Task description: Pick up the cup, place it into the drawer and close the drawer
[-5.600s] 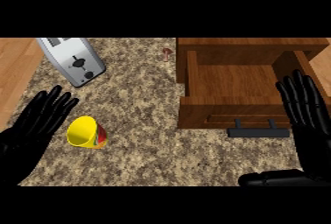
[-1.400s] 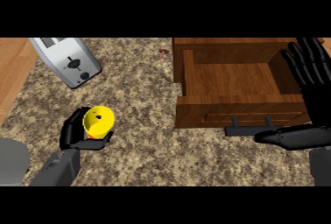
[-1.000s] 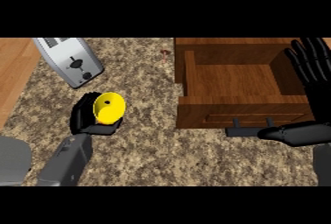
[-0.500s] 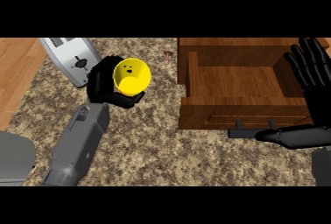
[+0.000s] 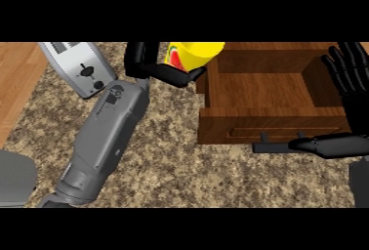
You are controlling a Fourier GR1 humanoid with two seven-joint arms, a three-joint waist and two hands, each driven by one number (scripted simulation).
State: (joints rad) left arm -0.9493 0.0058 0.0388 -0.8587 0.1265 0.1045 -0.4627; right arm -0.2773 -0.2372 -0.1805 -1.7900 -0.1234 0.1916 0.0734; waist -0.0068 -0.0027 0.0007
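Note:
A yellow cup (image 5: pixel 191 54) with a red mark is held up near the view's top, over the counter just left of the open wooden drawer (image 5: pixel 270 113). My left hand (image 5: pixel 155 67) is shut on the cup, its fingers curled round the lower side. The drawer's inside is bare wood, and its dark handle (image 5: pixel 277 146) faces me. My right hand (image 5: pixel 347 97) rests open at the drawer's right side, fingers up, thumb stretched left along the drawer's front near the handle.
A silver toaster (image 5: pixel 79 68) stands at the back left of the speckled stone counter (image 5: pixel 180 171). A wooden surface (image 5: pixel 18 83) borders the counter at the left. My left forearm (image 5: pixel 101 141) crosses the counter's middle.
My left hand has carried the cup up and to the right, from the counter's left part to the drawer's left edge. The right hand has moved up the view, its thumb now by the drawer's handle.

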